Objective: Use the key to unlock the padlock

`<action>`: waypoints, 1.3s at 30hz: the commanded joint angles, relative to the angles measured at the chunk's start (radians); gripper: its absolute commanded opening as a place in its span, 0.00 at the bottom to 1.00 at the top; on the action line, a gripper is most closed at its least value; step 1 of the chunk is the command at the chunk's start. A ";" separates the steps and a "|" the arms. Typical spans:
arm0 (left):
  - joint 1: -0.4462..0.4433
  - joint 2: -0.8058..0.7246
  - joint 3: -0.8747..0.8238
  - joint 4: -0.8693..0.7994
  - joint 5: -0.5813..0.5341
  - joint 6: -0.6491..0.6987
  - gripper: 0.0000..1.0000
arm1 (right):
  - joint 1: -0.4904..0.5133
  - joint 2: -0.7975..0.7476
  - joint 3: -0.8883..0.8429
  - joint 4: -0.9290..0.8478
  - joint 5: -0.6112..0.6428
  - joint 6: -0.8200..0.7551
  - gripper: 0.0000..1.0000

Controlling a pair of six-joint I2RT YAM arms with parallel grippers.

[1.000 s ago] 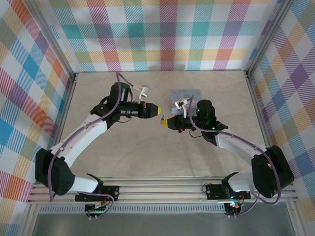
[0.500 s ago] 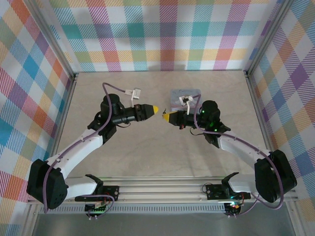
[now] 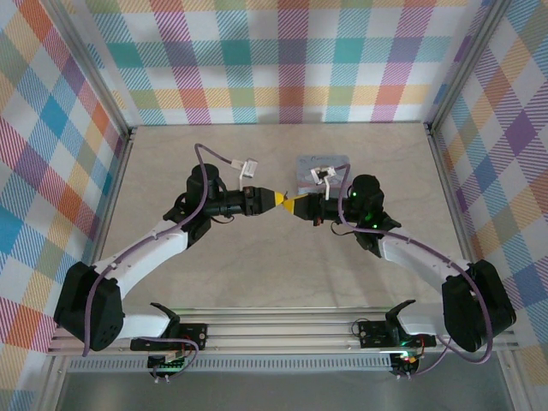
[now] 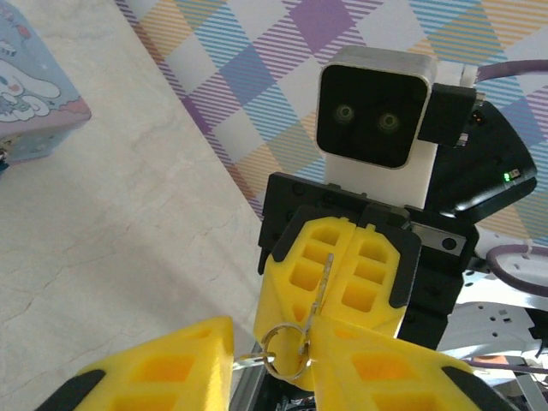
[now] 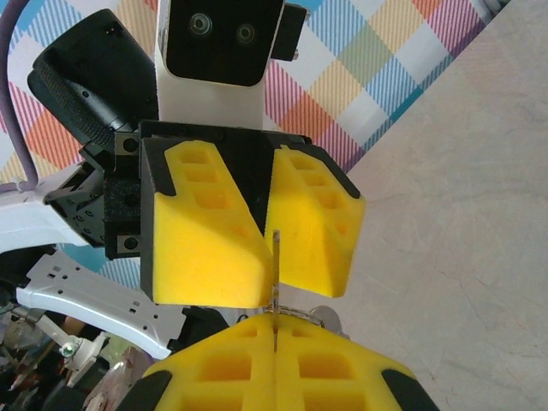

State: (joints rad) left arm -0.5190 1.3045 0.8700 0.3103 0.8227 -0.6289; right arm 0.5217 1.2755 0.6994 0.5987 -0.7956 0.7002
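Thin silver metal key (image 5: 276, 261) on wire ring (image 4: 287, 353): was at centre frame, clamped in the right pincer (image 3: 295, 205). Left pincer (image 3: 278, 199) stood narrowly apart around its blade. Risk judged: a skewed pinch could twist it loose onto the pale desk (image 3: 257, 282).

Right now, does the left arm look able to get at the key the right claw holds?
Probably yes: the left claw faces the right claw tip to tip, and the key sits between the left's parted fingers.

Pale marbled table (image 3: 214, 282) w/ blue cartoon tin (image 3: 312, 164)
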 commanded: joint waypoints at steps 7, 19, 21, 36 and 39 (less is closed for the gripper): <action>-0.025 0.013 0.024 0.035 0.055 0.036 0.15 | -0.005 0.007 0.028 0.006 -0.035 0.009 0.00; -0.030 -0.006 0.054 -0.081 0.047 0.143 0.00 | -0.005 -0.020 0.089 -0.232 0.028 -0.087 0.16; -0.026 -0.002 0.064 -0.114 0.046 0.166 0.00 | -0.006 -0.049 0.106 -0.316 0.057 -0.124 0.31; -0.010 0.071 0.132 -0.144 0.195 0.194 0.00 | -0.095 -0.082 0.176 -0.420 -0.054 0.037 0.38; -0.011 0.071 0.146 -0.170 0.204 0.205 0.00 | -0.096 -0.067 0.174 -0.417 -0.070 0.030 0.38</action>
State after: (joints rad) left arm -0.5343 1.3781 0.9760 0.1547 0.9714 -0.4511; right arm 0.4248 1.1980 0.8528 0.1417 -0.8108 0.7013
